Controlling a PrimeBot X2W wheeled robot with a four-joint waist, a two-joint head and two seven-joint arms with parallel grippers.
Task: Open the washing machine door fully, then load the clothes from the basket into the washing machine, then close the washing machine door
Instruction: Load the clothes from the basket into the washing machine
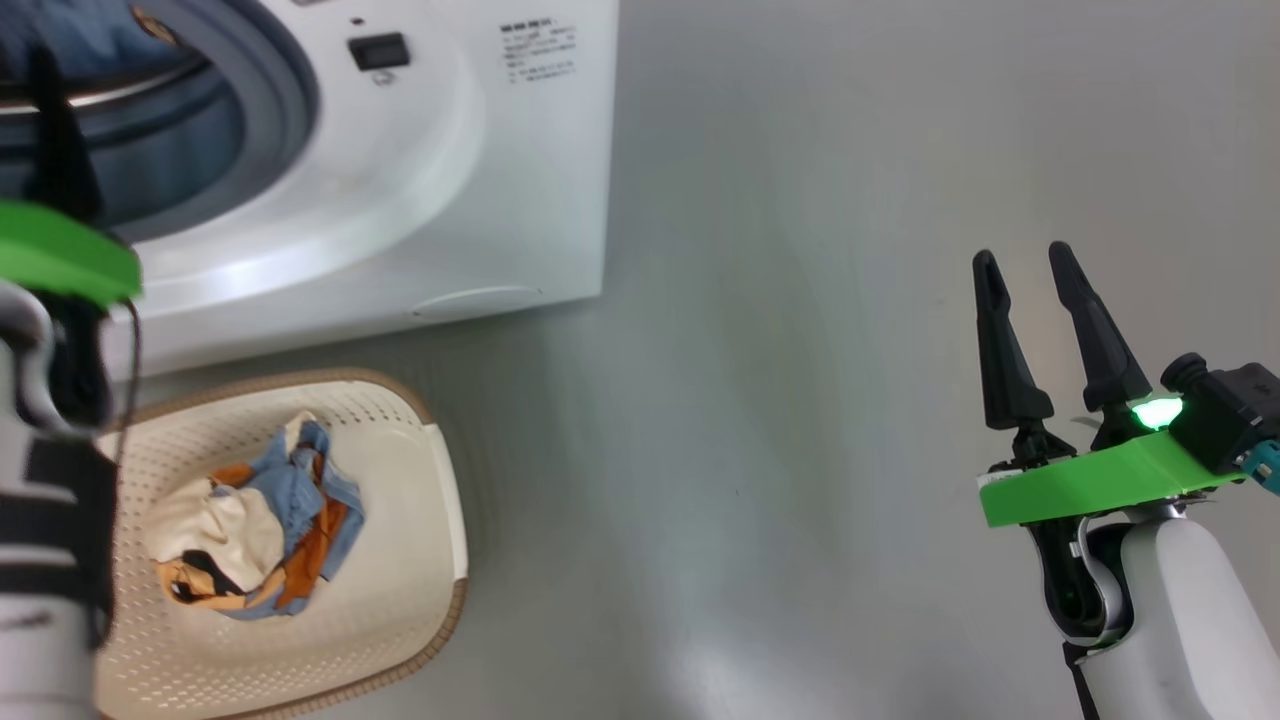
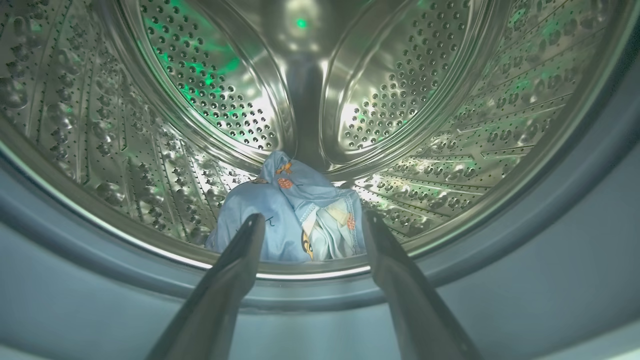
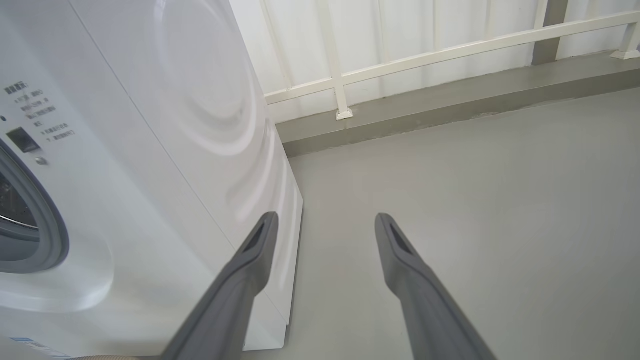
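The white washing machine [image 1: 480,180] stands at the upper left with its grey-blue gasket [image 1: 285,90] exposed; its door is out of view. My left gripper [image 2: 312,220] is open at the drum's mouth, holding nothing. Just beyond its fingertips a light blue garment with orange prints [image 2: 285,200] lies on the steel drum [image 2: 400,100] floor. More clothes [image 1: 260,530], blue, cream and orange, lie bunched in the cream basket [image 1: 420,600] on the floor in front of the machine. My right gripper [image 1: 1025,265] hangs open and empty over the bare floor at the right, well away from the basket.
My left arm's pale forearm overlaps the basket's left side. In the right wrist view the machine's side panel [image 3: 200,125] is at the left, and a white railing [image 3: 425,55] on a low grey kerb runs behind the grey floor [image 3: 475,200].
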